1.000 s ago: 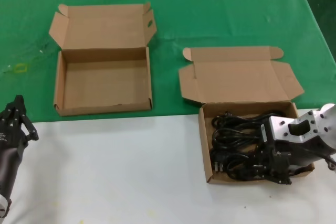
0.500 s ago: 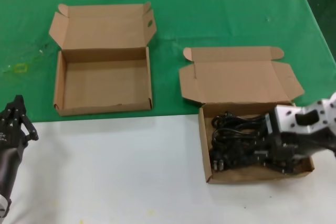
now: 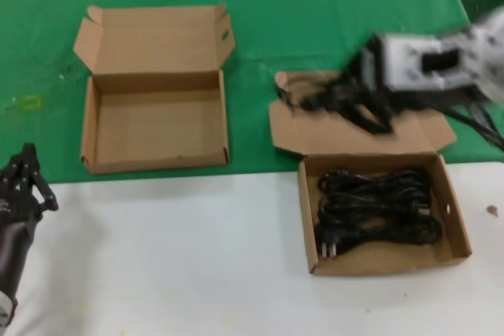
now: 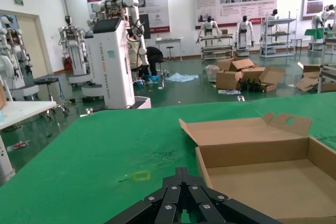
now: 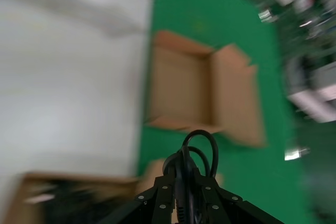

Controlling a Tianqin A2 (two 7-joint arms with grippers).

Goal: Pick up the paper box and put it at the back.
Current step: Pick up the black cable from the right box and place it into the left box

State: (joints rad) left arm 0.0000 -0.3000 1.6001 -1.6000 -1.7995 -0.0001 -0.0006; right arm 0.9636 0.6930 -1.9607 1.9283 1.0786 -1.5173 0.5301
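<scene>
My right gripper is in the air over the open lid of the near right paper box, moving fast. It is shut on a black power cable; the wrist view shows the cable looped out between the shut fingers. More black cables lie coiled inside that box. A second, empty paper box stands open at the back left on the green cloth; it also shows in the right wrist view and the left wrist view. My left gripper is shut and parked at the near left.
The white table part lies in front, the green cloth behind. Both boxes have their lids folded open towards the back. Far off, the left wrist view shows a hall with other robots and cartons.
My right gripper has risen out of the right box and swung back and left over its lid, carrying a black cable with it. The left arm has not moved.
</scene>
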